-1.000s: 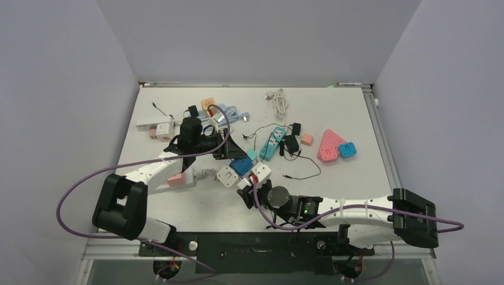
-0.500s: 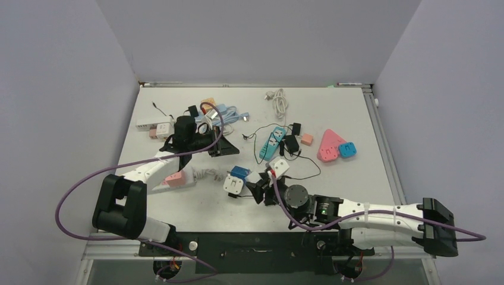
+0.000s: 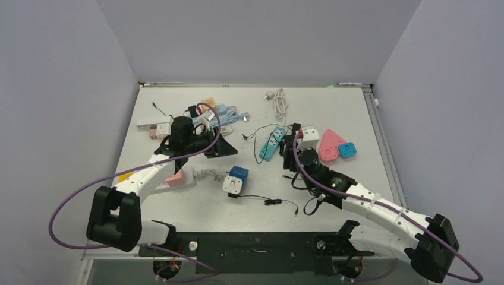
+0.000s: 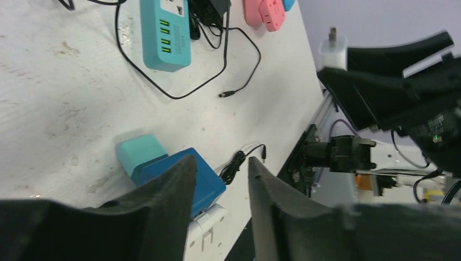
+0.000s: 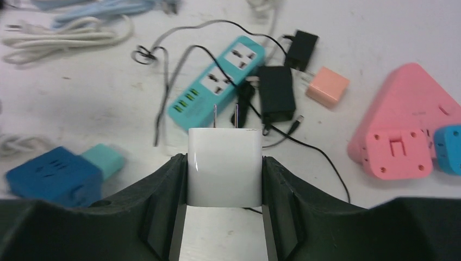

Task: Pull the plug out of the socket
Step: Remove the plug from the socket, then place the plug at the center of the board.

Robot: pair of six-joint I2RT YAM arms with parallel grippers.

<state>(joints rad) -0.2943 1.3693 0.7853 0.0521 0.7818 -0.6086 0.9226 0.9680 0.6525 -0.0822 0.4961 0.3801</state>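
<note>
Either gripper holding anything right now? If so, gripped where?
Right gripper holds the white plug by the two sides of its body, prongs free and pointing away from the wrist. Left gripper is open, holding nothing.

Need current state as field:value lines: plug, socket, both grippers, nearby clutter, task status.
plug: white two-prong plug, prongs bare, in no socket
plug holder: right gripper, jaws shut on the plug's sides, holding it off the table
socket: blue socket cube, on the table against a white adapter
left gripper: jaws open, empty, close to the blue socket cube
nearby: teal power strip, pink triangular block
task status: plug and socket apart
</note>
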